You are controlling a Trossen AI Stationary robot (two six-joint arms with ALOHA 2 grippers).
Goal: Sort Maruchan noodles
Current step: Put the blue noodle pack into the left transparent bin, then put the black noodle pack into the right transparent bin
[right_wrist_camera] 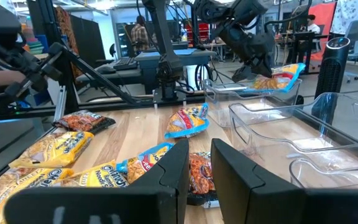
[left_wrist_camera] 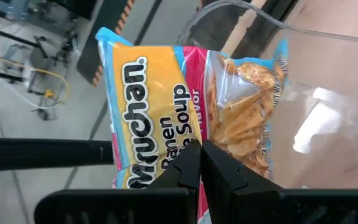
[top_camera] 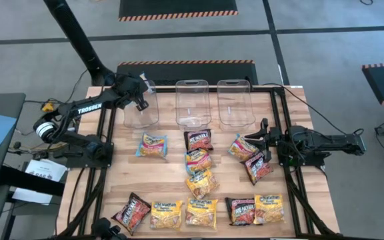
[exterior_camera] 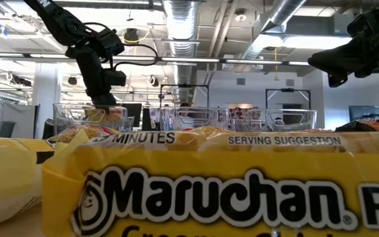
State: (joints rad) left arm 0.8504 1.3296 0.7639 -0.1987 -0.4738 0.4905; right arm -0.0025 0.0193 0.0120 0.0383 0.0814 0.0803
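left claw (left_wrist_camera: 201,163) pinches blue-pink packet (left_wrist_camera: 191,106) over left bin (top_camera: 141,110); right claw (right_wrist_camera: 199,163) spread.

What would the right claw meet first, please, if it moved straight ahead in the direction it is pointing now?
Probably the black-red packet lying just ahead of the right claw; a yellow-orange packet lies close beside that line. The claw seems to hover above the table, so it might pass over both.
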